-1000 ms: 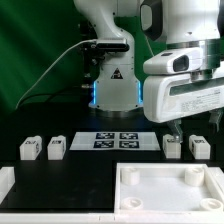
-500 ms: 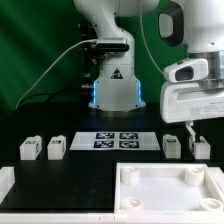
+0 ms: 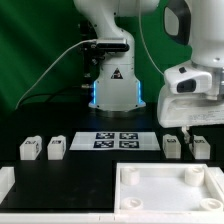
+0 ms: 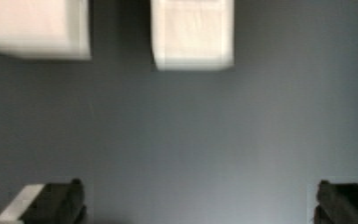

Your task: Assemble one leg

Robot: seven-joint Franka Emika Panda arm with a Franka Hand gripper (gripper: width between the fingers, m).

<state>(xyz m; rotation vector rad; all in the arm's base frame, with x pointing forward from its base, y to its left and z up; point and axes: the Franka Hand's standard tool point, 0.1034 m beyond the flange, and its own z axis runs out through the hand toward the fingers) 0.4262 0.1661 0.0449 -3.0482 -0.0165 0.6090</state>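
Observation:
Four small white legs stand on the black table. Two are at the exterior view's left and two at its right. My gripper hangs just above the right pair, its body leaving their far ends in view. The wrist view shows two blurred white legs ahead of my gripper. The dark fingertips stand wide apart with only bare table between them. The gripper is open and empty.
The large white rimmed panel with corner sockets lies at the front right. The marker board lies in the middle of the table. The robot base stands behind it. A white edge shows at the front left.
The gripper has moved down and toward the exterior view's right, closer to the right pair of legs. The legs and the panel have not moved.

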